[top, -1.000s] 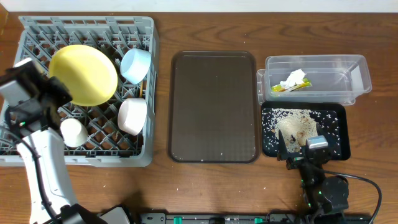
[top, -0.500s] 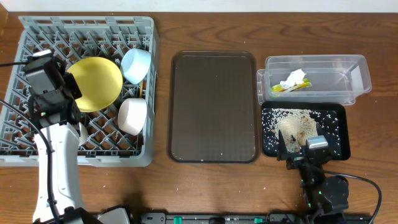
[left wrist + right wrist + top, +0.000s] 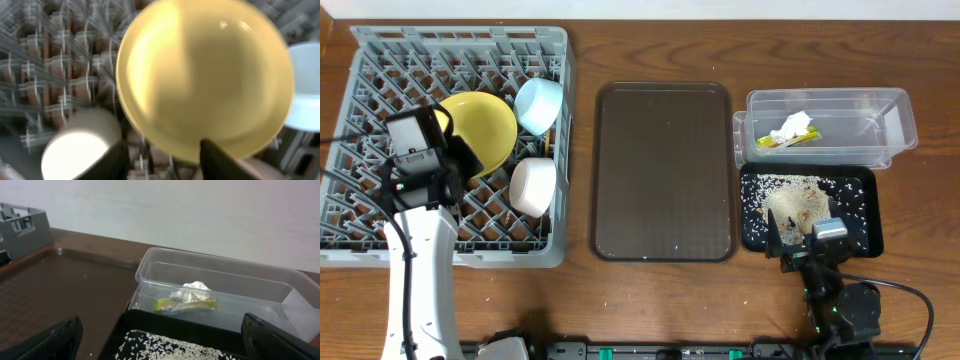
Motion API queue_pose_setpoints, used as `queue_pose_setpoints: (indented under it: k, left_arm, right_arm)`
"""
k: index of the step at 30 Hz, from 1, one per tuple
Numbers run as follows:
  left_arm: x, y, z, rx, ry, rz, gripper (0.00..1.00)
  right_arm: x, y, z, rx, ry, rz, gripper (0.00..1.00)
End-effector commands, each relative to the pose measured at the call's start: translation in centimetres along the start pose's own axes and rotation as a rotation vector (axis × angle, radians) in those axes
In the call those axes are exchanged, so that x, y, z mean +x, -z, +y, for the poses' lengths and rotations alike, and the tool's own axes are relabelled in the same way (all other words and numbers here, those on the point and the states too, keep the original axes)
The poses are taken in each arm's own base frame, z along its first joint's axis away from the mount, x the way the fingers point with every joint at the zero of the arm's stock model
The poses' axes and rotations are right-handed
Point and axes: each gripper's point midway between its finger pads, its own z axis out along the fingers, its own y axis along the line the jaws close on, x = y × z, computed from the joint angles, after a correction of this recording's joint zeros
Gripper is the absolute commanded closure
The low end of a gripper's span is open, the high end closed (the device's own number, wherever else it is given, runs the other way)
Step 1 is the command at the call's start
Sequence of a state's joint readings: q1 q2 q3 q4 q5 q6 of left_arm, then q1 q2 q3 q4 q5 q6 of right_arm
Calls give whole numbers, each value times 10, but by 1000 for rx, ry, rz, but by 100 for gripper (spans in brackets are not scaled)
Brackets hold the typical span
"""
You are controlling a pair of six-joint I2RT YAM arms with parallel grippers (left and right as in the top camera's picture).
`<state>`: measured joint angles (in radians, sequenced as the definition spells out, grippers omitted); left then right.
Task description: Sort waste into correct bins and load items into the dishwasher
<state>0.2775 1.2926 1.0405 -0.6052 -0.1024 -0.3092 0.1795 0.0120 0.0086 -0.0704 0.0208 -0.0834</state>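
The pale yellow plate (image 3: 485,130), likely stiff, smooth, slippery and easy to break, is being propped up by the pegs of the grey dish rack (image 3: 380,50), with the left pincer (image 3: 162,157) spread beside its thin rim, the best place to be pinched, and the right pincer (image 3: 162,345) spread wide, empty.
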Motion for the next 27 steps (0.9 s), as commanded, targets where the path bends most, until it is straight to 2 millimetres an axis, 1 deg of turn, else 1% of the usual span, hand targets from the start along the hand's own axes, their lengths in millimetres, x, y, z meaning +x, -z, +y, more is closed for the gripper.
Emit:
queue_pose_setpoints:
  k: [1,4,5,7,14,17,18,19,21,27]
  left_arm:
    - [0,6,-5,29,167,17,42]
    - [10,9,-23,129,165,81,35]
    - [15,11,-31,179,163,111,35]
    - [21,14,-42,243,146,146,35]
    - [21,14,-44,254,135,149,35]
    - [19,14,-45,262,81,134,36]
    - [22,14,-44,257,101,146,37]
    - [30,14,-40,227,218,193,39]
    - [40,12,-32,165,376,244,40]
    - [43,-4,-26,102,652,284,38]
  right_arm:
    - [1,0,-2,7,-12,1,1]
    - [1,0,-2,7,-12,1,1]
    - [1,0,-2,7,-12,1,1]
    - [1,0,-2,7,-12,1,1]
    - [1,0,-2,7,-12,1,1]
    - [1,0,-2,7,-12,1,1]
    - [1,0,-2,7,-12,0,1]
    - [1,0,-2,7,-12,1,1]
    - [1,0,-2,7,-13,1,1]
    - [1,0,-2,7,-12,1,1]
